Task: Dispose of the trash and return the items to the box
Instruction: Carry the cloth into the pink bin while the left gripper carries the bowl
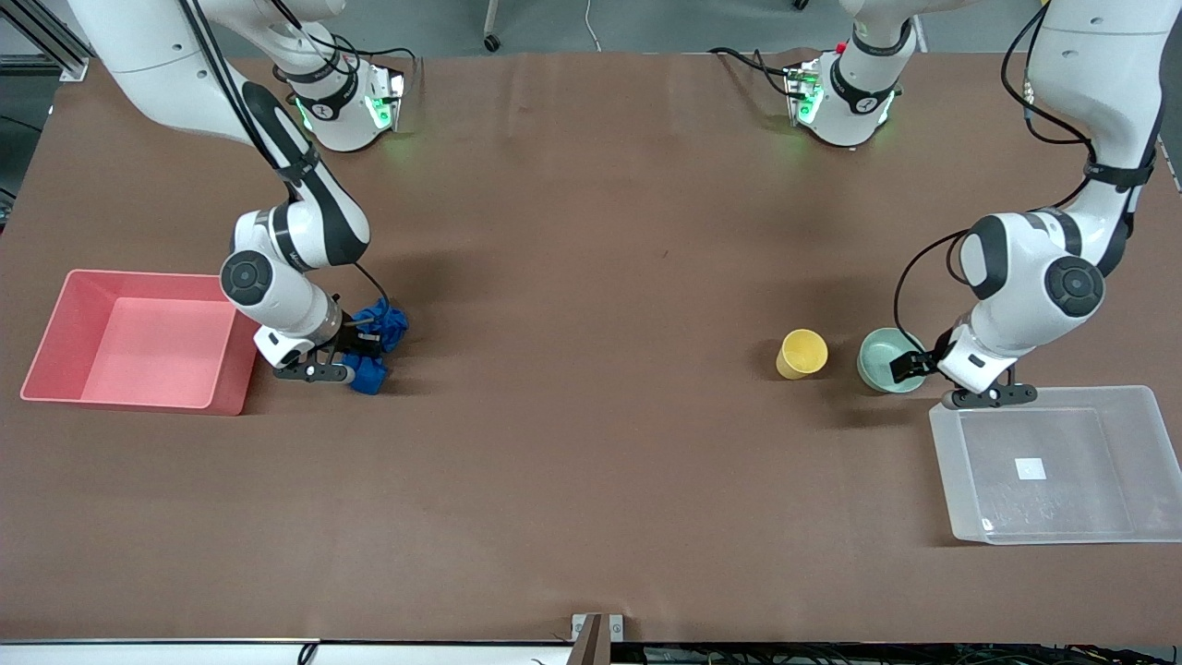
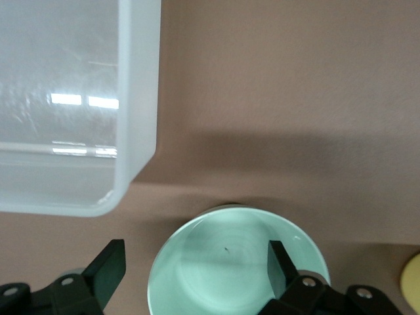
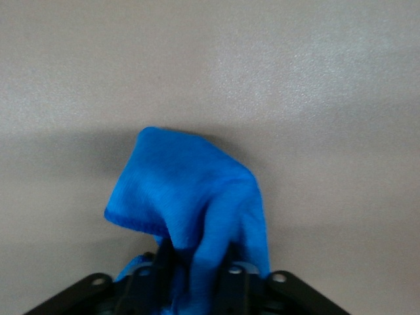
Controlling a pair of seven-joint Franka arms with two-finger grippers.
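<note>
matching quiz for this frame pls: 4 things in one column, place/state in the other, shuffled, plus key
1. blue wad
2. mint bowl
3. yellow cup
4. clear box

A. holds nothing but its white sticker
B. stands free on the table beside the bowl
C. pinched in the right gripper, next to the pink bin
D. its rim sits between the open fingers of the left gripper

Pairs: 1-C, 2-D, 3-B, 4-A

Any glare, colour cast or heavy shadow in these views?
Left wrist view: bright window-like glare on the clear box, and a broad shadow on the mat above the mint bowl. Right wrist view: the mat looks washed-out grey and the blue wad is soft-edged. Front view: even light, with soft shadows under both arms.
</note>
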